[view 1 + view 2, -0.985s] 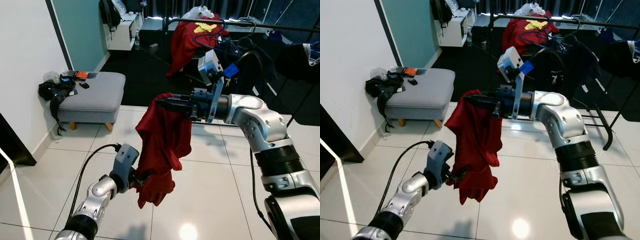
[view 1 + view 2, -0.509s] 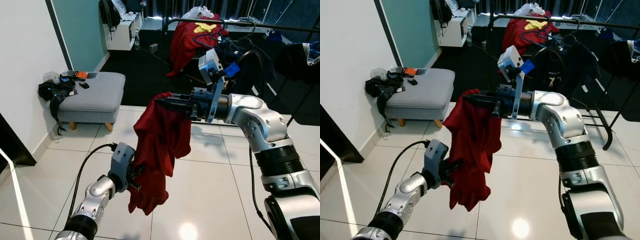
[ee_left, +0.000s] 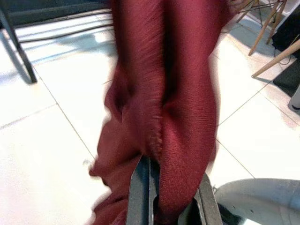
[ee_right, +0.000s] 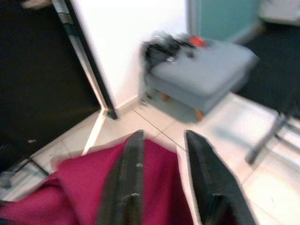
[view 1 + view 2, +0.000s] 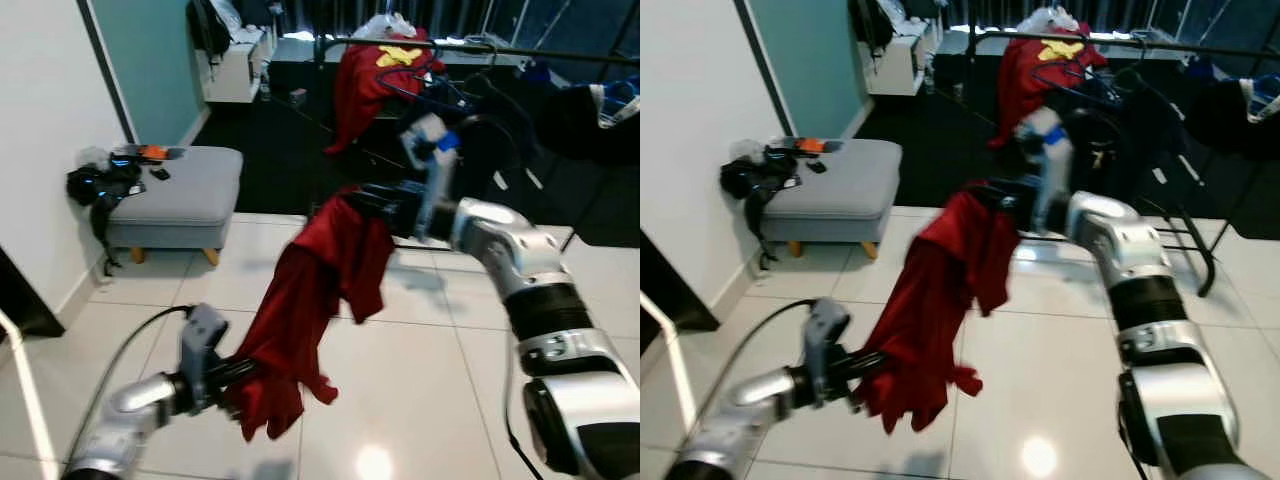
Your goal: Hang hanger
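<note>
Nearest, at seven o'clock, the left gripper [image 5: 222,375] is pinched closed on the lower folds of the red garment [image 5: 310,290], soft, light cloth that sags and slips. Farther, toward one o'clock, the right gripper [image 5: 365,205] carries its bunched top, fingers parted around it; only soft cloth shows there, short of the rail [image 5: 520,52].

White tiled floor [image 5: 420,400] — glossy — carries a grey footstool [image 5: 170,195] (a black bag [image 5: 95,187] and small items rest on top).
</note>
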